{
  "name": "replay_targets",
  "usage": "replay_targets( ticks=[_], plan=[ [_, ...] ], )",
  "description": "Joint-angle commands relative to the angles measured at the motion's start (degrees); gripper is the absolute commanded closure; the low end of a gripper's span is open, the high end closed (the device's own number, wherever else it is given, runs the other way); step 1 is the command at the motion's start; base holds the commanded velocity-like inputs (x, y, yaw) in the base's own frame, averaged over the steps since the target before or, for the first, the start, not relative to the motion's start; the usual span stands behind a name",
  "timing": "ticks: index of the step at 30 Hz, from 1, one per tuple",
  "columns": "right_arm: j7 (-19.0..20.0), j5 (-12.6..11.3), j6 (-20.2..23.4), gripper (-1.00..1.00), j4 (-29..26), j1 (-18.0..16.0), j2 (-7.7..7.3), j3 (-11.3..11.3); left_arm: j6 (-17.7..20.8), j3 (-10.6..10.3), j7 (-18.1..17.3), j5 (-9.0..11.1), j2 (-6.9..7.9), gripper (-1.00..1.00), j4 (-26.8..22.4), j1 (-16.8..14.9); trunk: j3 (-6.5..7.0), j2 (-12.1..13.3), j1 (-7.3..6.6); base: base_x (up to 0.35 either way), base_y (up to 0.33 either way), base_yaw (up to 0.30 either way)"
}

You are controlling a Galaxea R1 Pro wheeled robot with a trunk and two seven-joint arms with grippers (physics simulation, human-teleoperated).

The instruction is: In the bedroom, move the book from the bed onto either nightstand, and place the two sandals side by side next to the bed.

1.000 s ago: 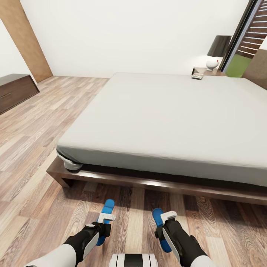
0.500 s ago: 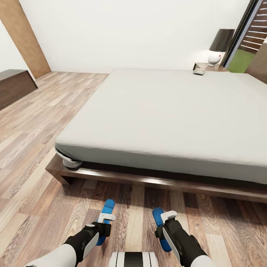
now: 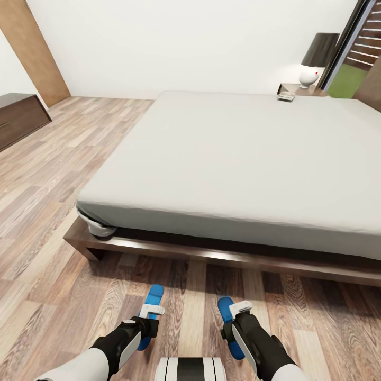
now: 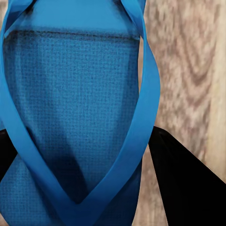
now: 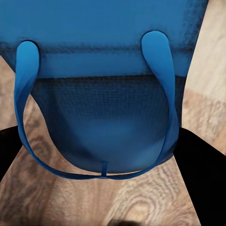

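In the head view each of my grippers holds one blue sandal low over the wood floor, just in front of the bed. My left gripper is shut on the left sandal, which shows up close between dark fingers. My right gripper is shut on the right sandal, also up close. The two sandals are roughly parallel, several sandal widths apart. The book is a small flat thing at the bed's far edge by the nightstand; I cannot tell which it rests on.
A lamp with a dark shade stands on the nightstand. A long dark-brown cabinet sits by the left wall near a brown door. The bed's dark wooden base runs across just beyond the sandals. Open plank floor lies to the left.
The whole view has shifted slightly, so the bed and far wall sit higher in the picture. Both grippers keep the sandals in the same pose.
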Motion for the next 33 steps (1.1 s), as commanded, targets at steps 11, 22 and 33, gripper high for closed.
replay_targets(
  ticks=[11, 22, 33],
  plan=[
    [-0.17, 0.14, 0.33, 1.0, -0.06, -0.02, 0.0, 0.16, -0.75, -0.35, -0.04, 0.5, 0.18, 1.0, -2.36, -0.01, -0.04, -0.01, -0.01, 0.0, 0.0, 0.0],
    [-0.17, 0.13, 0.33, 1.0, -0.06, -0.02, -0.01, 0.16, -1.07, 3.45, -0.13, 0.36, 0.21, 1.0, -2.8, -0.1, -0.04, -0.01, -0.01, 0.0, 0.0, 0.0],
    [-0.17, 0.11, 0.33, 1.0, -0.06, -0.02, 0.06, 0.16, -1.11, 3.95, -0.21, 0.34, 0.21, 1.0, -2.82, -0.03, -0.04, -0.01, -0.01, 0.015, 0.012, 0.0]
  ],
)
